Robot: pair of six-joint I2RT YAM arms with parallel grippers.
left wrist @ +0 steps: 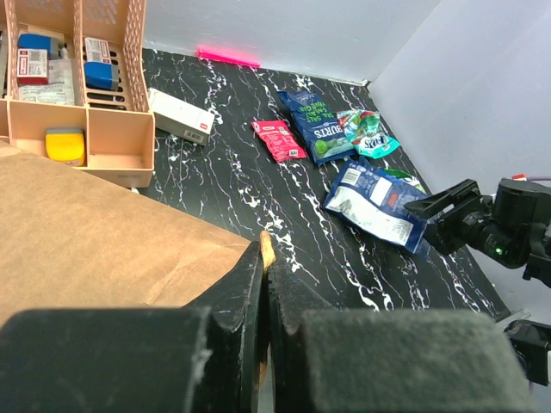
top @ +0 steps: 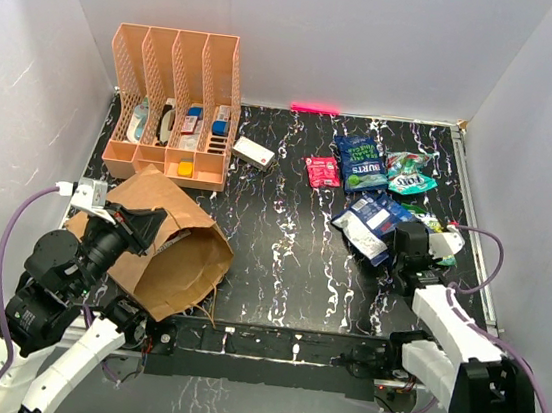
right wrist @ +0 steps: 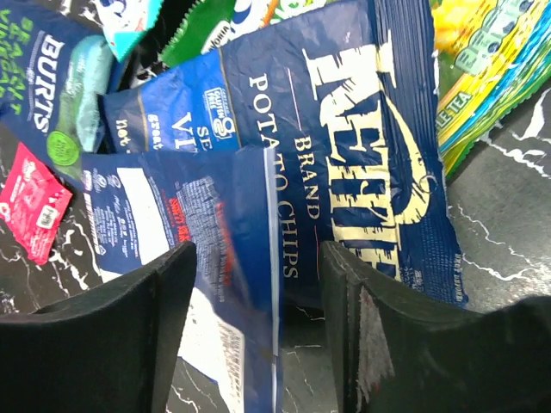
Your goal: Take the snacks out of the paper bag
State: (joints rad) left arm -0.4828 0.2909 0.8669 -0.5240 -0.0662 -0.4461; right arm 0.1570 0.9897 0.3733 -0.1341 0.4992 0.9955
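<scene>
The brown paper bag [top: 174,259] lies on its side at the near left. My left gripper [top: 151,223] is shut on its upper edge, and the wrist view shows a sliver of brown paper [left wrist: 268,249] pinched between the fingers. The snacks lie on the table at the right: a pink-red packet [top: 323,171], a dark blue Burts bag [top: 360,163], a teal bag [top: 408,172], a green-yellow bag [top: 444,232] and two overlapping dark blue chip bags [top: 373,223]. My right gripper [right wrist: 258,251] is open just above these two bags [right wrist: 362,129], straddling the edge of one.
An orange mesh file rack [top: 173,103] with small boxes stands at the back left. A small white box [top: 253,152] lies beside it. A pink strip [top: 314,108] lies at the back wall. White walls enclose the black marbled table [top: 280,257].
</scene>
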